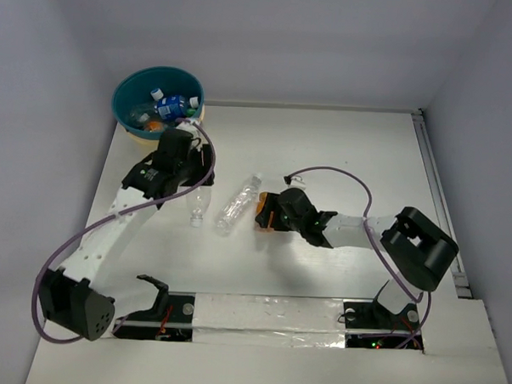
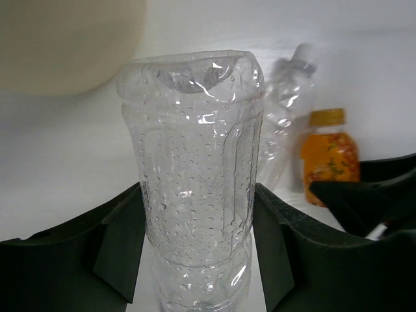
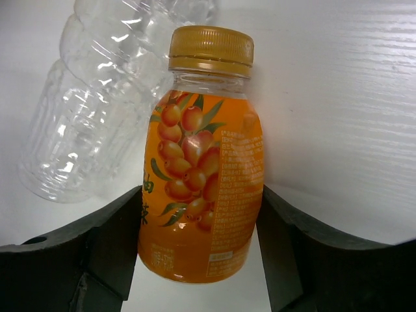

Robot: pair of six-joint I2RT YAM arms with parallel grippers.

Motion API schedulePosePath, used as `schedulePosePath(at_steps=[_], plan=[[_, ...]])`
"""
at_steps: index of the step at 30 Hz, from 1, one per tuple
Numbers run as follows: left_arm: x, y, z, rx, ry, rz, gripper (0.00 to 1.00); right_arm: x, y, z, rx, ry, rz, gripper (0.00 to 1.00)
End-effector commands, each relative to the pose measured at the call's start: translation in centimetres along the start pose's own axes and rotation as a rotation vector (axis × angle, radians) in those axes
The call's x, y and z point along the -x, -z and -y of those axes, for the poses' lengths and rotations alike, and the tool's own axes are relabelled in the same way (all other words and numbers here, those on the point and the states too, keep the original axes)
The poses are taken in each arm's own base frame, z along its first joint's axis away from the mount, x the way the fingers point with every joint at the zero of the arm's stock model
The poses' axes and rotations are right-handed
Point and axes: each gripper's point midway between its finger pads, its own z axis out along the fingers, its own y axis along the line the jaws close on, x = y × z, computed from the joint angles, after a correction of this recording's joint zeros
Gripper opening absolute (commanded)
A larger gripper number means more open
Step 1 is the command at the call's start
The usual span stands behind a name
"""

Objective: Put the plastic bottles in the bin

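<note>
Within right gripper (image 3: 198, 257), berry-labelled orange bottle (image 3: 205, 162)

The right wrist camera is sitting very close to the orange bottle (image 3: 201, 162), looking steeply down at the table (image 1: 351, 162) so that the bottle is filling the middle of its view. The left wrist camera is facing that same orange bottle from farther off, peering past a dimpled clear bottle (image 2: 195, 169) right at its lens. The top external camera is looking steeply down from above and behind the arm bases (image 1: 161, 311), far from the orange bottle. All three views are sharing the orange bottle and the ribbed clear bottle (image 1: 238, 206) just beside it.
</note>
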Motion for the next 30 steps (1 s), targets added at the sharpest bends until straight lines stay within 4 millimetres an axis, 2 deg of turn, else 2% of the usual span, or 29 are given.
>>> schedulePosePath(at_steps=[1,2,3,5,6,8,9,11,12,13,14,15,17,18,19,20,21,22,23,24,26,27,29,30], plan=[[5.2,5.6,2.4,-0.107,0.03,0.149,0.35,2.0,1.5,-0.9,0.023,-0.019,0.08,0.43],[6.6,6.9,3.1,-0.144,0.038,0.186,0.35,1.9,1.8,-0.7,0.022,-0.019,0.08,0.42],[9.6,9.2,4.1,-0.186,0.048,0.268,0.35,2.0,2.1,-0.7,0.026,-0.018,0.084,0.4],[12.8,11.5,4.9,-0.215,0.076,0.352,0.35,2.4,2.8,-0.8,0.032,-0.016,0.095,0.39],[16.0,13.5,5.3,-0.22,0.104,0.44,0.35,2.5,3.1,-0.7,0.026,-0.012,0.099,0.38],[19.3,15.2,4.7,-0.174,0.146,0.534,0.35,2.7,3.6,-0.7,0.033,-0.013,0.107,0.38],[22.1,16.7,4.4,-0.162,0.169,0.607,0.36,3.0,4.2,-0.8,0.041,-0.015,0.118,0.38],[25.1,18.0,3.0,-0.116,0.208,0.691,0.36,3.2,4.7,-0.7,0.047,-0.018,0.129,0.38],[27.2,19.5,1.3,-0.081,0.24,0.759,0.36,3.4,5.0,-0.8,0.05,-0.021,0.137,0.38],[28.3,18.7,-0.1,-0.022,0.266,0.774,0.36,3.7,5.7,-0.8,0.057,-0.025,0.152,0.38],[29.2,18.9,-1.3,0.019,0.287,0.803,0.36,4.0,6.0,-0.9,0.063,-0.028,0.162,0.38],[30.5,18.6,-3.6,0.094,0.323,0.838,0.37,4.6,6.8,-1.2,0.078,-0.032,0.183,0.38],[31.4,18.2,-5.5,0.155,0.343,0.865,0.37,5.2,7.5,-1.5,0.095,-0.025,0.203,0.38],[32.0,17.4,-6.5,0.194,0.351,0.876,0.37,5.5,7.9,-1.8,0.104,-0.025,0.213,0.38],[32.3,17.2,-8.4,0.253,0.373,0.891,0.37,6.3,8.8,-2.4,0.128,-0.026,0.237,0.38],[32.6,16.9,-9.1,0.27,0.376,0.897,0.37,6.8,9.2,-2.7,0.139,-0.026,0.251,0.38],[32.9,15.6,-9.9,0.291,0.379,0.892,0.37,7.2,9.6,-3.0,0.15,-0.026,0.263,0.38],[33.1,15.3,-11.2,0.325,0.383,0.892,0.37,7.6,10.0,-3.3,0.16,-0.024,0.274,0.38],[33.2,14.6,-11.3,0.33,0.374,0.883,0.37,8.6,10.9,-4.1,0.185,-0.028,0.302,0.38],[33.4,13.1,-12.1,0.355,0.365,0.864,0.37,9.1,11.4,-4.4,0.193,-0.027,0.314,0.38],[33.3,12.0,-13.3,0.43,0.325,0.84,0.37,10.3,12.5,-5.1,0.209,-0.022,0.344,0.38],[33.3,10.6,-13.9,0.461,0.31,0.822,0.38,11.4,13.1,-5.9,0.225,-0.024,0.369,0.38],[33.1,9.6,-14.7,0.508,0.267,0.8,0.39,12.5,13.7,-6.7,0.239,-0.009,0.395,0.38],[33.0,8.8,-15.3,0.544,0.264,0.793,0.4,13.6,14.2,-7.8,0.257,-0.009,0.413,0.38]])
